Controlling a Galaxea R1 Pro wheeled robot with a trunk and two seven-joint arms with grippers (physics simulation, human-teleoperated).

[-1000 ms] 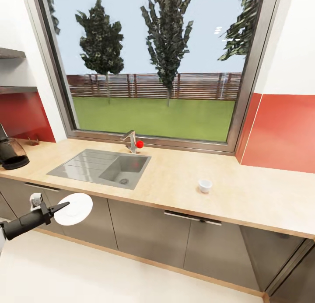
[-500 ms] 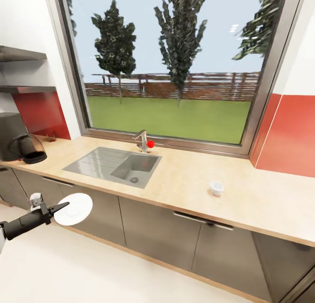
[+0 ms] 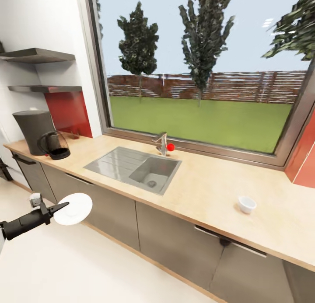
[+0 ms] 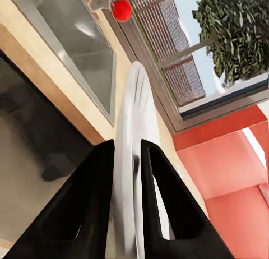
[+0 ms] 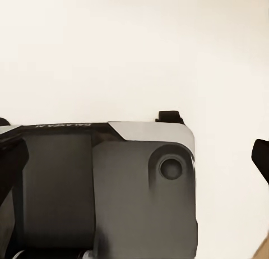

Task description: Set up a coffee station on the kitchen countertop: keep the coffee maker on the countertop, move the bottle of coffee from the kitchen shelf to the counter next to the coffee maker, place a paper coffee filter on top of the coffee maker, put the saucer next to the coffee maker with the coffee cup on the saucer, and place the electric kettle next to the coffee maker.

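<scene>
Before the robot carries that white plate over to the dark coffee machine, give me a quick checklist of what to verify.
1. Small round white saucer clamped in the left gripper: ok.
2. Tall dark-grey coffee maker on the light wood countertop: ok.
3. Clear glass electric kettle beside the coffee maker: ok.
4. Tiny white coffee cup on the saucer: not ok, it stands on the countertop.
5. Free spot for the saucer beside the coffee maker: cannot tell.
6. Right gripper free: cannot tell.

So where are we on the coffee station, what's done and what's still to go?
Done: the coffee maker stands on the countertop with the electric kettle right beside it. In hand: the left gripper pinches the saucer by its rim, out in front of the cabinets. Left: set the saucer by the maker, then bring the coffee cup from the far end. Coffee bottle and filter aren't placed.
</scene>
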